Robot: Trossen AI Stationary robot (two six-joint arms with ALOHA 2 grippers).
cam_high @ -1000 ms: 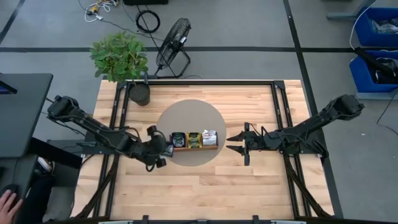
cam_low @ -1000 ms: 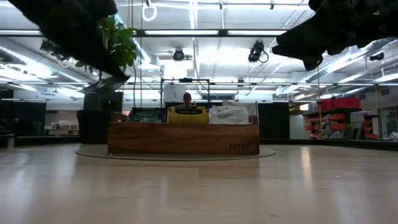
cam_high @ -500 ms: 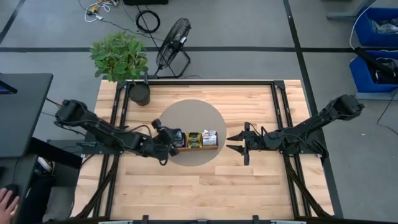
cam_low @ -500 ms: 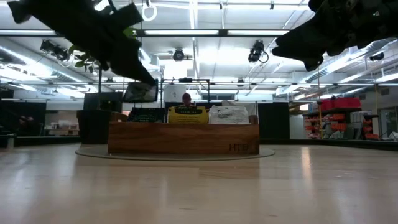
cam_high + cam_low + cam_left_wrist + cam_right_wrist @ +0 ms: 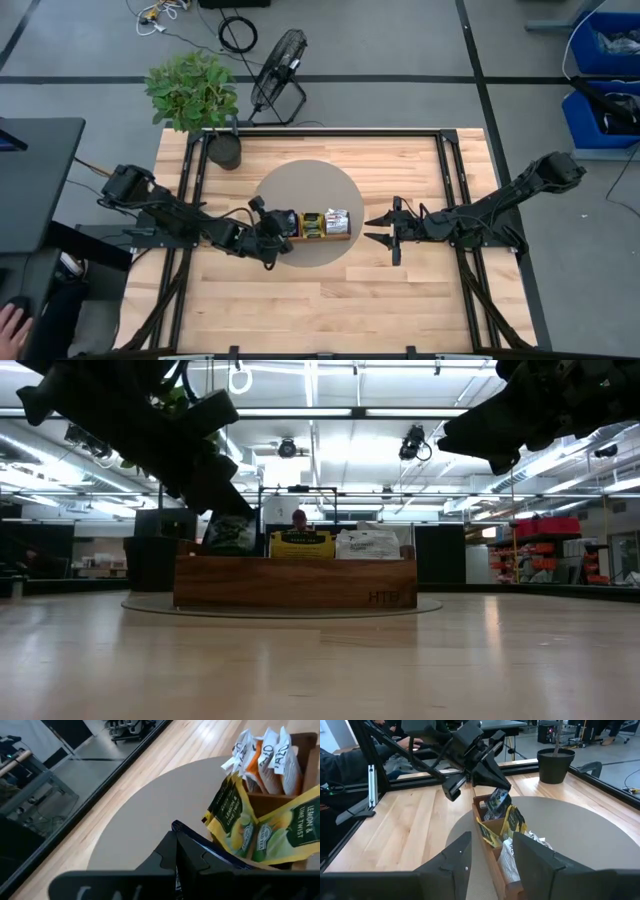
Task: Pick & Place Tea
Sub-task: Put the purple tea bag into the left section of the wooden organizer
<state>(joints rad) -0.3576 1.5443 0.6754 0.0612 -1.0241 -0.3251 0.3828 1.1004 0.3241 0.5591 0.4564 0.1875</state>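
A long brown wooden tray (image 5: 318, 236) lies on a round grey mat (image 5: 305, 185) at the table's middle. Yellow sachets (image 5: 239, 822) stand in its middle compartment and white-and-orange ones (image 5: 265, 760) in its right one. My left gripper (image 5: 280, 224) is over the tray's left end, shut on a dark sachet with a green label (image 5: 497, 800). That sachet also shows in the low view (image 5: 230, 532). My right gripper (image 5: 368, 231) hovers open just right of the tray, with nothing between its fingers (image 5: 460, 855). My left gripper pinches the dark sachet by its upper edge (image 5: 192, 832) between its two shut fingers. The fingers slant down from the table's left. The sachet hangs below them with its lower end (image 5: 495, 812) at the tray's left-end compartment. Whether it touches the tray I cannot tell.
A potted plant (image 5: 205, 100) stands at the table's far left corner, and a fan (image 5: 280, 75) stands on the floor behind it. Black frame rails (image 5: 320, 131) run along the table's edges. A person's hand (image 5: 12, 325) shows at the near left, off the table.
My left gripper has gone toward the table's right edge and down. It has tipped its fingers lower and carried the dark sachet from left of the tray to the tray's left end. It has stayed shut on the sachet.
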